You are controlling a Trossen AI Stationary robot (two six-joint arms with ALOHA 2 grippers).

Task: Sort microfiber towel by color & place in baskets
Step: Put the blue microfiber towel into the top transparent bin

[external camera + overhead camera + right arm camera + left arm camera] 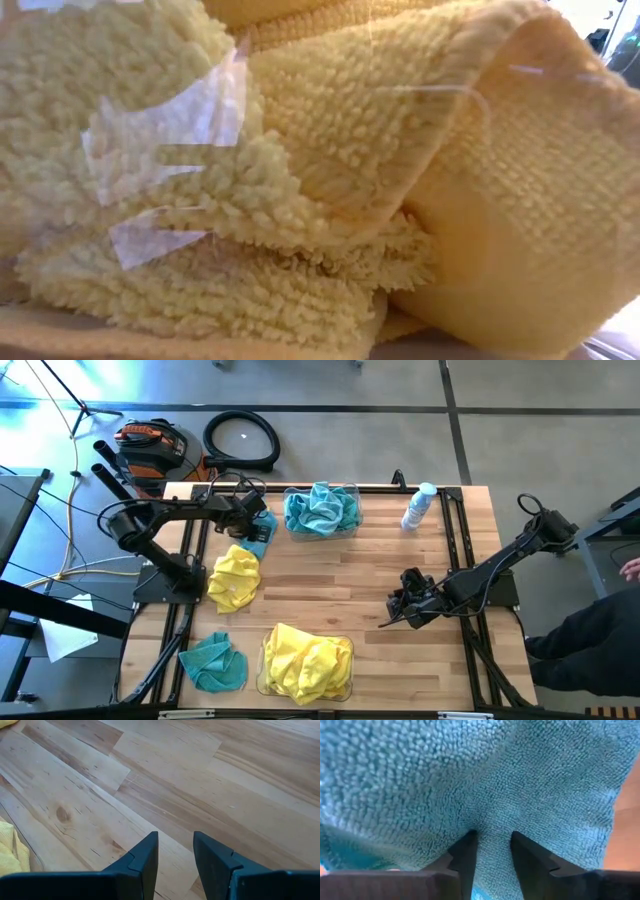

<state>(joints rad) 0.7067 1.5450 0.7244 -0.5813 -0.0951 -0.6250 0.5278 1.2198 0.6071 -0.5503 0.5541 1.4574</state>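
Wood table [380, 550]; left hand [491, 836] nearly closed, pinching teal towel [470, 780]; right hand [175, 842] slightly apart, empty; grey floor [350, 390].

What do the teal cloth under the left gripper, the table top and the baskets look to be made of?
Teal cloth: soft looped microfiber, matte, judging by its nubby pile. Wooden table top: butcher-block planks with visible grain and knots, a light sheen. Clear basket: seemingly thin transparent plastic, glossy; towels show through. The left gripper presses into the cloth.
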